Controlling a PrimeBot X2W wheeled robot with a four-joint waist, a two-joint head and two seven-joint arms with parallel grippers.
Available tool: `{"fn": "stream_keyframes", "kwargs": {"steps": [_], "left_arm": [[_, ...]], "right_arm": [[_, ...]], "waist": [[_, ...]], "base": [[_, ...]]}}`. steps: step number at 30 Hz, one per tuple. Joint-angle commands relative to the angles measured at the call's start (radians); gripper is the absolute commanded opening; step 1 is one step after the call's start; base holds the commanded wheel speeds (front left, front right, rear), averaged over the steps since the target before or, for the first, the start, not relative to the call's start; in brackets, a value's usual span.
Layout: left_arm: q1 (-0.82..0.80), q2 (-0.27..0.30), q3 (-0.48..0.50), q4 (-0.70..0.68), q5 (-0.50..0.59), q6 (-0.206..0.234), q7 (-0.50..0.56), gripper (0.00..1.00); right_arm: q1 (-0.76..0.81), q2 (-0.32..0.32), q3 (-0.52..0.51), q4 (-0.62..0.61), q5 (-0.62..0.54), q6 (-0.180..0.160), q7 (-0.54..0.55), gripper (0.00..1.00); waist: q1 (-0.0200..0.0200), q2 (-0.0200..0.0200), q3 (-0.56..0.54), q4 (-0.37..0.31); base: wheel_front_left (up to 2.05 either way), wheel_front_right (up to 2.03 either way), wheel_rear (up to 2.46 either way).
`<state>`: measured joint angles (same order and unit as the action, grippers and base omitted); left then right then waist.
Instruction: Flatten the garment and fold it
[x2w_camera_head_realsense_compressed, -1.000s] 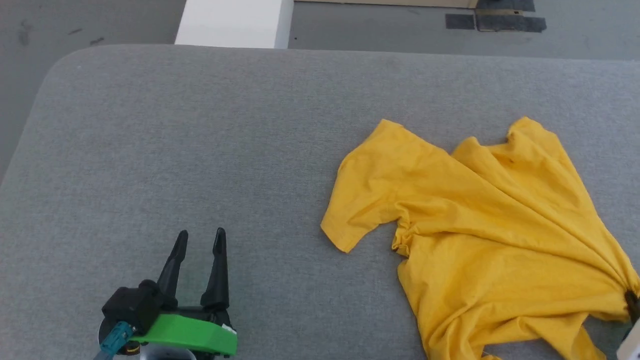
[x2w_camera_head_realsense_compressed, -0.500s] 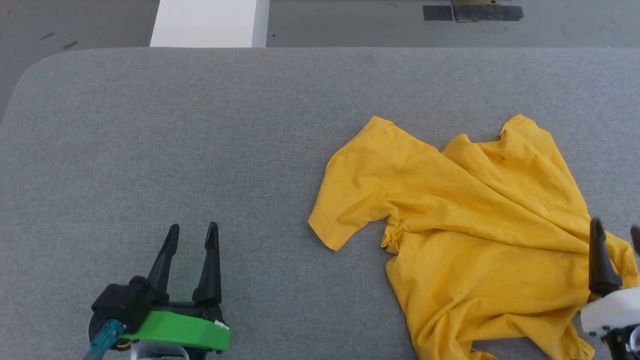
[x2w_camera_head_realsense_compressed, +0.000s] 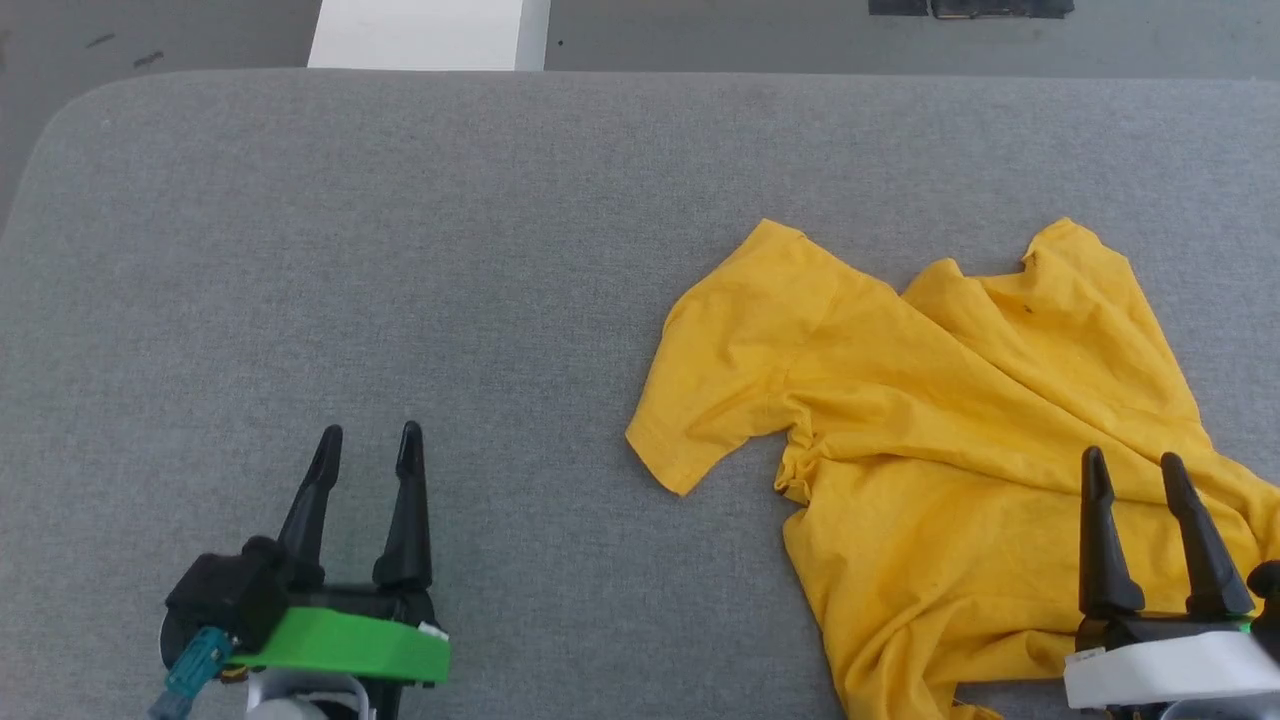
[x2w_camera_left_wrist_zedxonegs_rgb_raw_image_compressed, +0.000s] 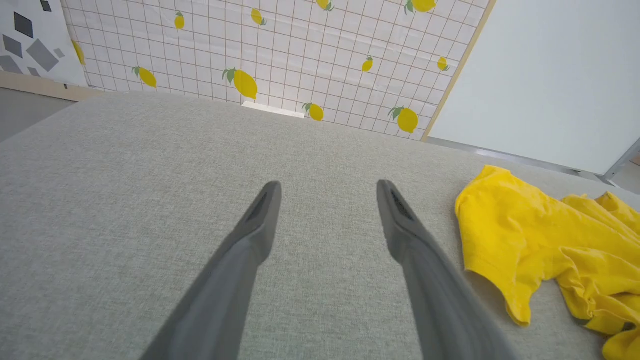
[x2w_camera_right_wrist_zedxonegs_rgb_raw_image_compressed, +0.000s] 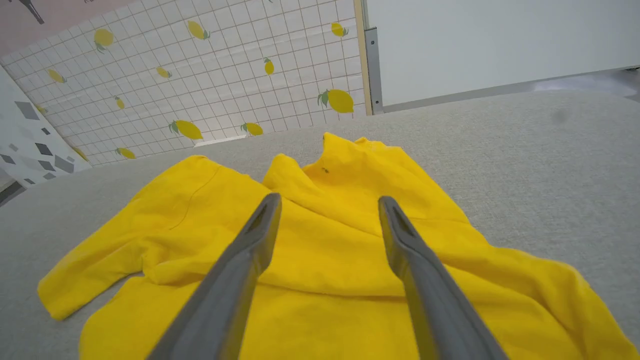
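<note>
Right gripper (x2w_camera_head_realsense_compressed: 1130, 456) open and empty, fingers spread over the near right part of the yellow T-shirt (x2w_camera_head_realsense_compressed: 930, 430), crumpled on the right half of the grey padded table (x2w_camera_head_realsense_compressed: 400, 220); left gripper (x2w_camera_head_realsense_compressed: 368, 430) open too, over bare table well left of the sleeve (x2w_camera_head_realsense_compressed: 690, 440). Likely to pinch two layers at once in the bunched folds (x2w_camera_head_realsense_compressed: 800, 470) below the sleeve, or to drag the whole shirt across the felt-like cover instead of spreading it, leaving it more tangled. Beyond the table, grey floor (x2w_camera_head_realsense_compressed: 200, 30), a white block (x2w_camera_head_realsense_compressed: 430, 35), a lemon-print tiled wall (x2w_camera_left_wrist_zedxonegs_rgb_raw_image_compressed: 280, 45) and a plain white panel (x2w_camera_left_wrist_zedxonegs_rgb_raw_image_compressed: 550, 75).
</note>
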<state>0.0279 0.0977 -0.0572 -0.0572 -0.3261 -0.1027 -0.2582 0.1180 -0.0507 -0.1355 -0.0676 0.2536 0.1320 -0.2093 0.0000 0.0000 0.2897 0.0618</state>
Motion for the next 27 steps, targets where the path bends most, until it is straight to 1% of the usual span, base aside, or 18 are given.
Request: {"fn": "stream_keyframes", "kwargs": {"steps": [1, 4, 6, 10, 12, 15, 16, 20, 24, 27], "left_arm": [[-0.034, 0.007, -0.008, -0.001, 0.019, -0.007, -0.003, 1.00], [-0.086, 0.037, -0.036, 0.002, 0.044, -0.012, 0.008, 1.00], [-0.143, 0.070, -0.070, 0.003, 0.068, -0.017, 0.047, 1.00], [-0.285, 0.111, -0.162, 0.027, 0.058, -0.025, 0.197, 1.00], [-0.368, 0.132, -0.231, 0.058, 0.039, -0.027, 0.307, 1.00], [-0.471, 0.133, -0.319, 0.104, -0.035, -0.027, 0.438, 1.00], [-0.504, 0.126, -0.339, 0.126, -0.067, -0.028, 0.483, 1.00], [-0.588, 0.105, -0.406, 0.224, -0.135, -0.028, 0.618, 1.00], [-0.620, 0.077, -0.435, 0.334, -0.190, -0.028, 0.711, 1.00], [-0.631, 0.073, -0.454, 0.400, -0.192, -0.027, 0.747, 1.00]], "right_arm": [[0.005, 0.000, 0.002, 0.011, -0.007, -0.001, -0.015, 1.00], [-0.003, 0.000, -0.006, 0.028, -0.024, -0.001, -0.028, 1.00], [-0.007, 0.000, -0.011, 0.034, -0.029, -0.001, -0.033, 1.00], [-0.011, 0.000, -0.016, 0.045, -0.037, -0.001, -0.037, 1.00], [-0.011, 0.000, -0.015, 0.052, -0.041, -0.001, -0.038, 1.00], [-0.011, 0.000, -0.013, 0.056, -0.043, -0.001, -0.038, 1.00], [-0.012, 0.000, -0.011, 0.057, -0.044, -0.001, -0.036, 1.00], [-0.017, 0.000, 0.002, 0.057, -0.047, -0.001, -0.031, 1.00], [-0.023, 0.000, 0.007, 0.054, -0.047, -0.001, -0.029, 1.00], [-0.025, 0.000, 0.007, 0.053, -0.048, -0.001, -0.029, 1.00]], "waist": [[0.0000, 0.0000, -0.001, -0.003], [0.0000, 0.0000, -0.006, -0.006], [0.0000, 0.0000, -0.009, -0.006], [0.0000, 0.0000, -0.016, -0.003], [0.0000, 0.0000, -0.016, -0.003], [0.0000, 0.0000, -0.011, -0.004], [0.0000, 0.0000, -0.008, -0.006], [0.0000, 0.0000, 0.008, -0.020], [0.0000, 0.0000, 0.025, -0.041], [0.0000, 0.0000, 0.035, -0.055]], "base": [[0.00, 0.00, 0.00], [0.00, 0.00, 0.00], [0.00, 0.00, 0.00], [0.00, 0.00, 0.00], [0.00, 0.00, 0.00], [0.00, 0.00, 0.00], [0.00, 0.00, 0.00], [0.00, 0.00, 0.00], [0.00, 0.00, 0.00], [0.00, 0.00, 0.00]]}}
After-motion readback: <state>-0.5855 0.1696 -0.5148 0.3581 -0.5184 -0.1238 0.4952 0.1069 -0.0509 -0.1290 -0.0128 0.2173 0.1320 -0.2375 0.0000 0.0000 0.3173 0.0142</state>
